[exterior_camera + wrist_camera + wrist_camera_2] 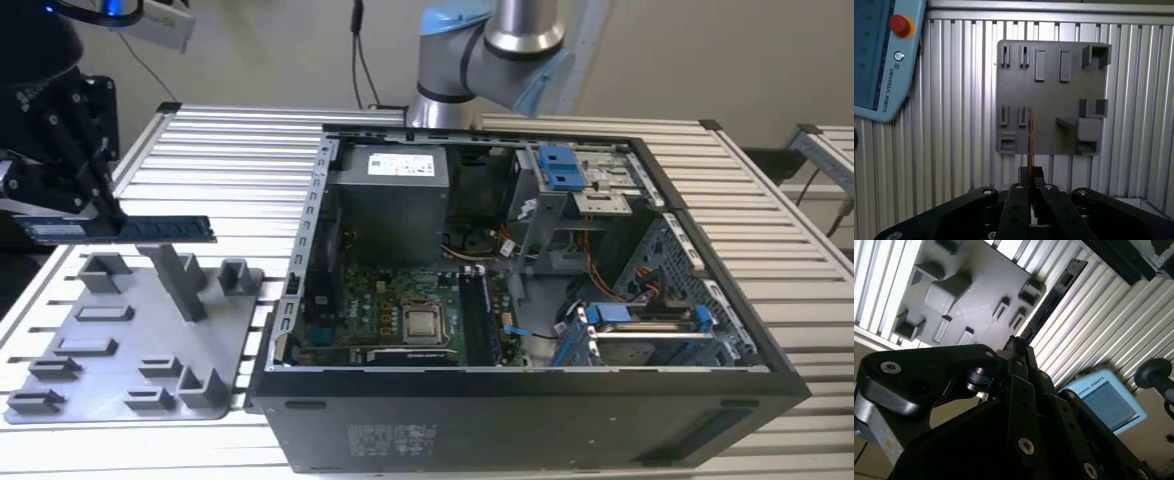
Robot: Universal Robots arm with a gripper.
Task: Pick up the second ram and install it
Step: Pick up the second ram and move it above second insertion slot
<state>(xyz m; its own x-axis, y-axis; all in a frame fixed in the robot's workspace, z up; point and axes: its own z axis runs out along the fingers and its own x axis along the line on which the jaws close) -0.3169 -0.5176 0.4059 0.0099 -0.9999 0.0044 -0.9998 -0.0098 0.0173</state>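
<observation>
In the exterior view my gripper [102,214] hangs at the far left above the grey tray [134,330], shut on the second ram [167,228]. The dark stick lies level and juts out toward the open computer case [534,420]. Both wrist views show the fingers closed on the ram: it appears edge-on [1030,135] over the tray [1054,100] in the first wrist view, and it runs away from the gripper [1016,347] as a long dark strip [1056,292] in the second. The green motherboard [380,310] with its long black sockets [477,318] lies inside the case.
Upright grey blocks [174,275] stand on the tray just below the ram. The case wall [310,250] rises between tray and motherboard. A power supply [387,195], cables and blue drive brackets [641,325] crowd the case. A teach pendant [879,55] lies on the slatted table.
</observation>
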